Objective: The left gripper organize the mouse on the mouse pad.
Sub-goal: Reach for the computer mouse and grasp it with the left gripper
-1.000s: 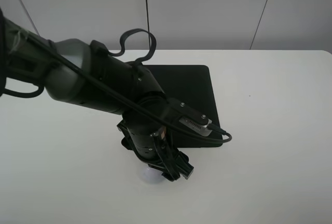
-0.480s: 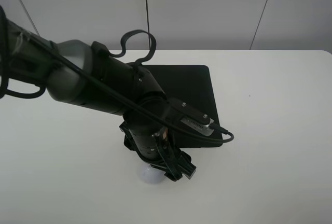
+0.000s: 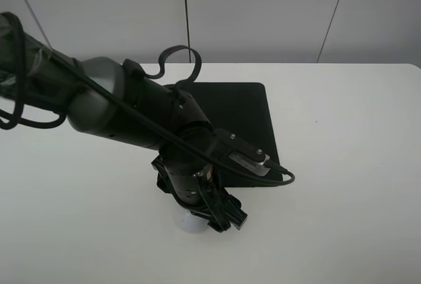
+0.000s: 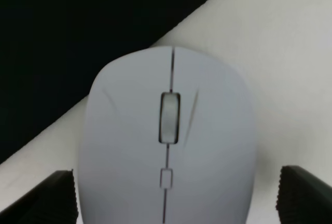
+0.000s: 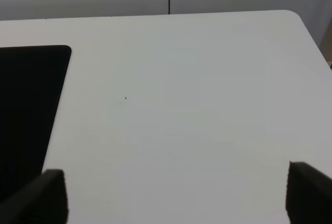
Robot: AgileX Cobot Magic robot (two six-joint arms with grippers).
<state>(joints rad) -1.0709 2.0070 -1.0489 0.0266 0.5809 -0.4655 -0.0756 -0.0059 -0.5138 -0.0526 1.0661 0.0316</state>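
The white mouse (image 4: pixel 168 141) lies on the white table just off the near edge of the black mouse pad (image 3: pixel 243 113). In the exterior view only a pale sliver of the mouse (image 3: pixel 186 222) shows under the arm. My left gripper (image 3: pixel 214 215) hangs right over it and stands open, with a fingertip on each side of the mouse's body in the wrist view, where the gripper (image 4: pixel 176 198) looks down on the grey scroll wheel. The pad (image 4: pixel 78 27) fills the space beyond the mouse. My right gripper (image 5: pixel 176 198) is open and holds nothing.
The bulky left arm (image 3: pixel 118 110) reaches across the left half of the white table (image 3: pixel 342 165) and covers part of the pad. A corner of the pad (image 5: pixel 26 105) shows in the right wrist view. Grey wall panels stand behind the table.
The left gripper has shifted slightly over the mouse and a little more of the mouse shows beside it. The mouse itself stays in place.
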